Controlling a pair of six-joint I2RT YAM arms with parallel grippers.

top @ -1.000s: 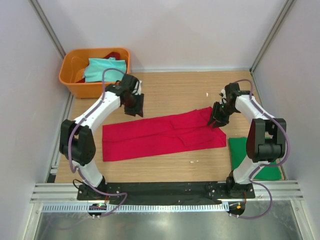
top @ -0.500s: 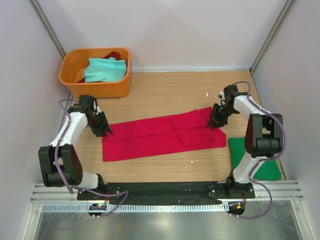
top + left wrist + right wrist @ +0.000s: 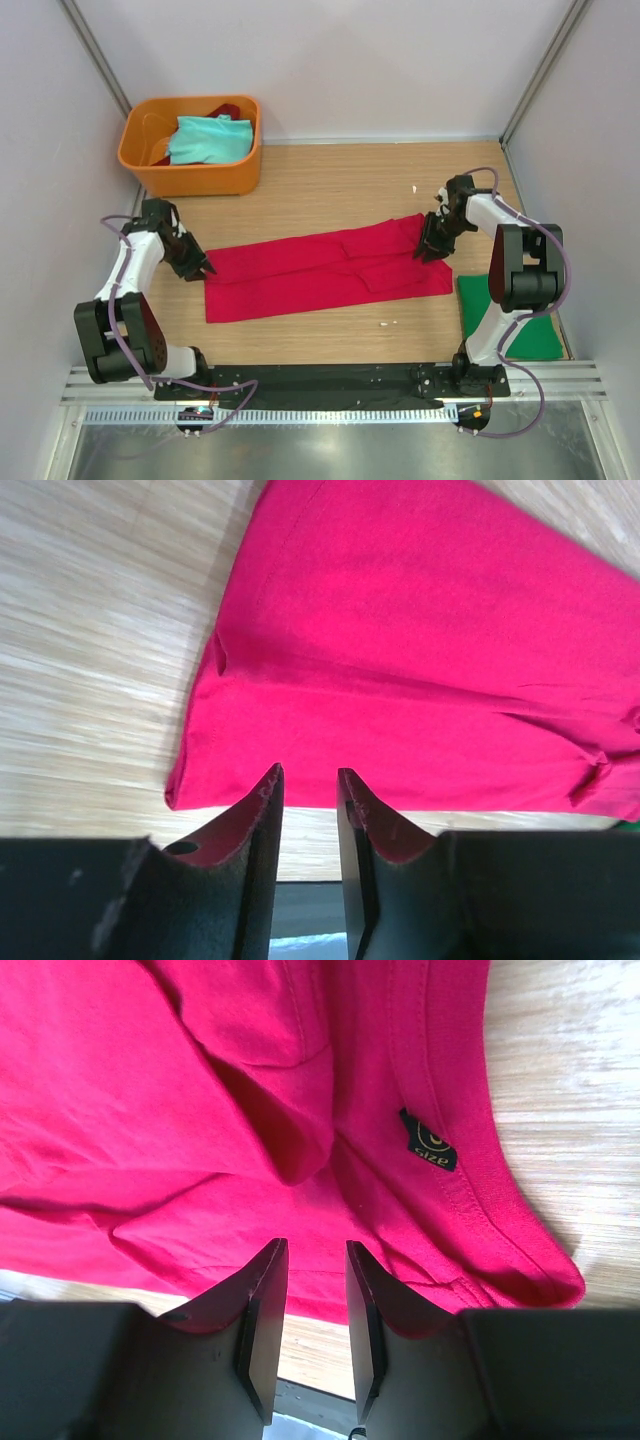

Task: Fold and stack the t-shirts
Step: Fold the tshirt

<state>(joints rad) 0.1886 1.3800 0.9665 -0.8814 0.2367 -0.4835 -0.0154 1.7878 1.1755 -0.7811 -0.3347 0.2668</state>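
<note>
A red t-shirt (image 3: 320,268) lies on the wooden table as a long folded strip, running left to right. My left gripper (image 3: 197,268) is low at its left end; in the left wrist view the gripper (image 3: 308,780) is slightly open and empty, just over the shirt's edge (image 3: 420,660). My right gripper (image 3: 428,250) is over the shirt's far right corner. In the right wrist view that gripper (image 3: 316,1255) is slightly open above the collar end of the shirt (image 3: 150,1110), with a black size label (image 3: 430,1142) showing.
An orange bin (image 3: 135,150) at the back left holds a teal shirt (image 3: 210,138) and a dark red one. A folded green shirt (image 3: 535,335) lies at the front right, partly behind the right arm. White walls close in three sides.
My left arm swung from near the bin out to the left and down to the shirt's left end. The right gripper has barely moved. The shirt lies as before.
</note>
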